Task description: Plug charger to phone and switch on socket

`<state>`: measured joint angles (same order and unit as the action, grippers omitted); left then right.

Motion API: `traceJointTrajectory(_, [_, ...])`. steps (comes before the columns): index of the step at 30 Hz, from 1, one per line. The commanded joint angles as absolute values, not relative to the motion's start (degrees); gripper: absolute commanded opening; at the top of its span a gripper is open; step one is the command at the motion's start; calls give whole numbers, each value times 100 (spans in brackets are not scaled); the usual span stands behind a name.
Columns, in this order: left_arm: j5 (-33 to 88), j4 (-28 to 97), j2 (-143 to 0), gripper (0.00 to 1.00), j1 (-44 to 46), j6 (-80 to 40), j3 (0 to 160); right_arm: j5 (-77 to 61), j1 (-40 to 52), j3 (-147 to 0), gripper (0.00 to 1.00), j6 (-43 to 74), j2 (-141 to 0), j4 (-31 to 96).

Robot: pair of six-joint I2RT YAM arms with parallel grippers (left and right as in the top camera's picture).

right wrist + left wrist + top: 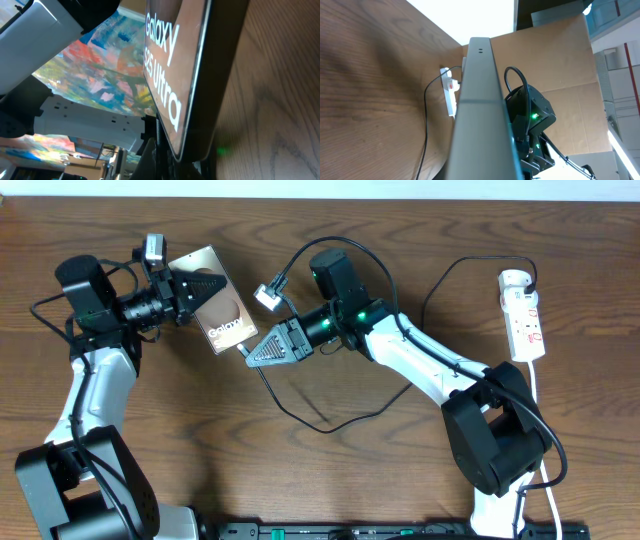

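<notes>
The left tool [192, 292] is clamped on the upper end of the phone [222, 320], holding it tilted off the table [400, 230]. The right tool [250, 352] is closed, pinching the charger [300, 416] near its tip, right at the phone's lower edge. The cable loops across the table toward the white power strip [524, 320] far right.
</notes>
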<state>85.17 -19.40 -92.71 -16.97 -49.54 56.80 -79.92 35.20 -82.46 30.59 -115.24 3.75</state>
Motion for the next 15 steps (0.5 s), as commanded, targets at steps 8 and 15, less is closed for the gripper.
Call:
traceJointTrajectory(8, [8687, -1968, -9214, 8, -1662, -5013, 5660, -7620, 3454, -8281, 1, 3583, -11544, 71])
traceJointTrajectory(15, [8534, -1986, -9214, 7, -1662, -5026, 5660, -7212, 3459, -8281, 1, 4383, -11544, -580])
